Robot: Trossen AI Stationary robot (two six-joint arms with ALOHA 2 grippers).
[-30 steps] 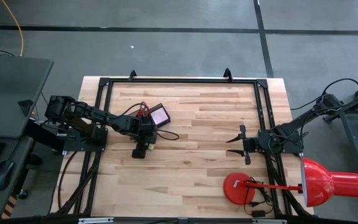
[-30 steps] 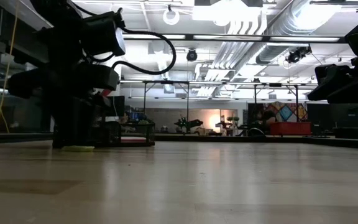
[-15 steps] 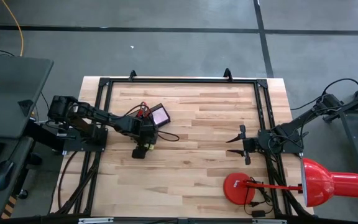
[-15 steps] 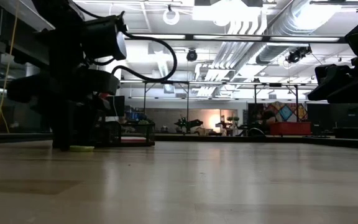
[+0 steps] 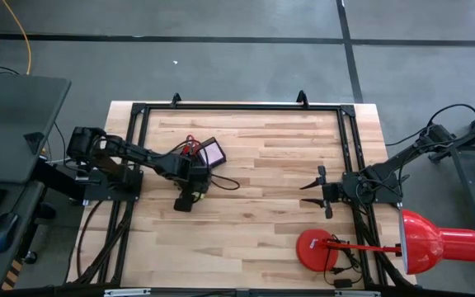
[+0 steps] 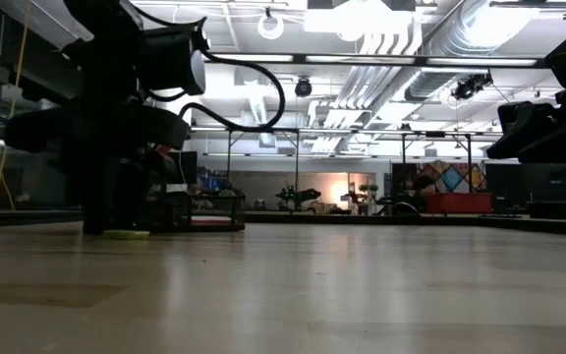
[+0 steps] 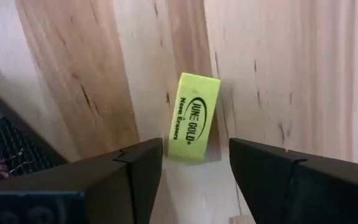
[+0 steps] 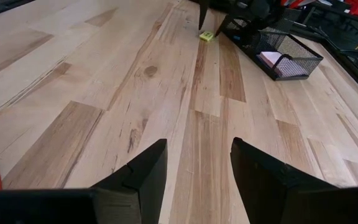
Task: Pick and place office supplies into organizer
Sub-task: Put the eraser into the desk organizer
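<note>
A small yellow eraser [image 7: 194, 117] lies flat on the wooden table, just in front of the black mesh organizer [image 5: 204, 153]. A pink note pad [image 8: 271, 58] lies in the organizer, and red handles [image 5: 190, 147] show at its left end. My left gripper [image 7: 196, 167] points down over the eraser [image 5: 196, 195]. It is open, with one finger on each side of the eraser's near end and a gap on both sides. My right gripper [image 8: 194, 163] waits open at the table's right side [image 5: 316, 188] with nothing between its fingers.
A red desk lamp stands at the near right corner, with its round base [image 5: 316, 247] on the table and its head [image 5: 439, 243] past the edge. A black frame rail [image 5: 237, 107] runs around the table. Bare wood lies between the two arms.
My left arm has tipped a little further over while its gripper stays above the eraser. The eraser has not moved.
</note>
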